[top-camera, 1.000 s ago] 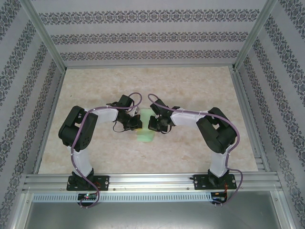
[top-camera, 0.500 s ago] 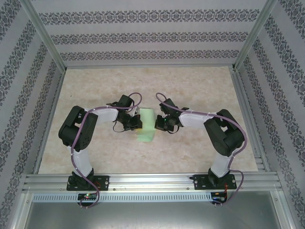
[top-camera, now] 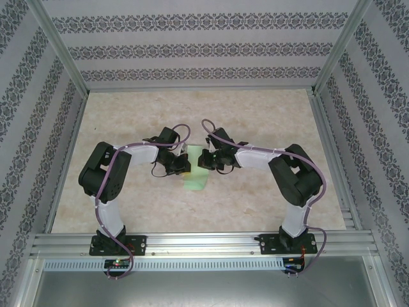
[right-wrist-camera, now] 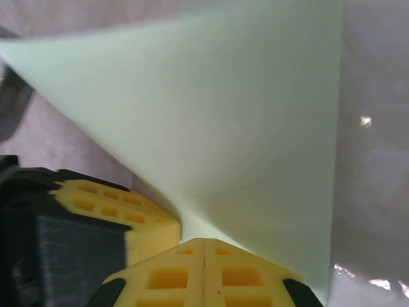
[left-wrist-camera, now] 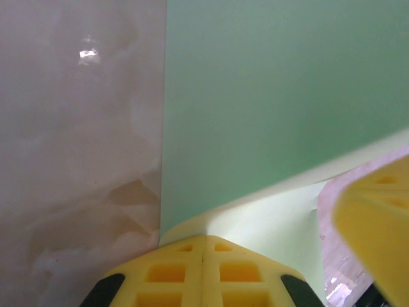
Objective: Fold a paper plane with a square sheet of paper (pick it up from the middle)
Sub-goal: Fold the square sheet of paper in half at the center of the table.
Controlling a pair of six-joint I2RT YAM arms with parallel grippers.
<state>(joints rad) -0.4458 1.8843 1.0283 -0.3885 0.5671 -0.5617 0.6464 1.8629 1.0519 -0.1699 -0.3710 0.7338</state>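
While mid-fold: flap of square sheet of paper point(top-camera: 195, 182) pinched by right hand point(right-wrist-camera: 204, 246); left hand point(left-wrist-camera: 203, 240) closed at sheet's 9 o'clock; next, crease flat, edges matched.

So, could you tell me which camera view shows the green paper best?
The right wrist view: the paper is close, its straight right edge and slanting left edge sharp. The left wrist view shows a flat green face with a paler raised flap. The top view shows it small and partly hidden.
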